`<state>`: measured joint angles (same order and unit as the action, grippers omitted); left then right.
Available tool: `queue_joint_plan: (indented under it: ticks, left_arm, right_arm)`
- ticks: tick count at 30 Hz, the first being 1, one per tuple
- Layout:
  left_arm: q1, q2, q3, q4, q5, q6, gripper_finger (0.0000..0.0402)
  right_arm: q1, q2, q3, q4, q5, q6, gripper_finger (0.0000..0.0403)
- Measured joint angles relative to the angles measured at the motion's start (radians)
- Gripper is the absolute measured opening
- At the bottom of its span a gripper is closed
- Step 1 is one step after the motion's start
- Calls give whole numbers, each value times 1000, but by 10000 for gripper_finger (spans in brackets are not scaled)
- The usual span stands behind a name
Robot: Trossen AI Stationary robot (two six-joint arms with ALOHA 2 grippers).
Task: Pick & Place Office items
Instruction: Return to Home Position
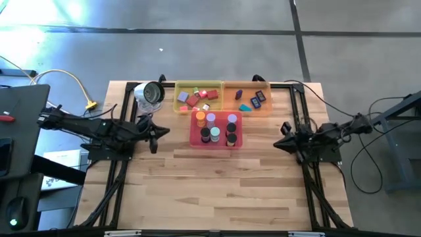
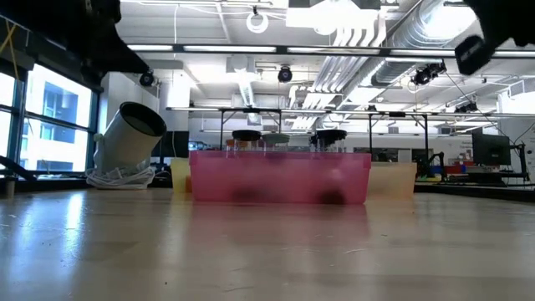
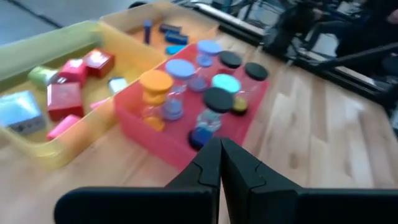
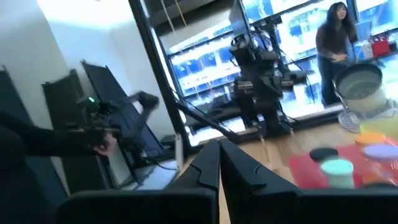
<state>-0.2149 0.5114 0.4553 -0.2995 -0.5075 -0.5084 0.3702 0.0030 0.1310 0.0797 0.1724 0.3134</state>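
Note:
The office items lie in three trays at the table's far middle. Short cylinders (image 3: 205, 81) stand in the pink tray (image 1: 195, 139). Red, pink and grey blocks (image 3: 65, 96) lie in the yellow tray (image 1: 179, 107). Dark and blue pieces (image 1: 253, 99) lie in the orange tray (image 1: 230, 110). My left gripper (image 1: 161, 131) is shut and empty, hovering left of the pink tray with its fingers (image 3: 219, 155) pointing at the tray's left wall. My right gripper (image 1: 277, 141) hangs shut and empty to the right of the pink tray, its fingers (image 4: 219, 155) pointing toward the table's left.
A round silver-rimmed object (image 1: 150, 93) stands tilted on a white coil (image 2: 121, 177) at the far left. Black frame rails (image 1: 299, 112) run along both table sides. Bare wood (image 1: 217, 191) fills the near half. A person (image 4: 336, 43) stands in the room beyond.

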Motion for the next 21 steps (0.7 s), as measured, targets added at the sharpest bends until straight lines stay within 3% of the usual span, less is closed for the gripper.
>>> queue_joint_plan:
  ticks: [6,12,21]
  left_arm:
    - [64,-12,-38,-1,0,-65,0]
    - [102,-22,-79,47,60,-69,0]
    - [103,-21,-222,385,215,-61,0]
  right_arm:
    - [-7,10,-90,26,70,6,2]
    - [-39,14,-122,28,24,34,2]
    - [-87,13,-122,-13,4,104,2]
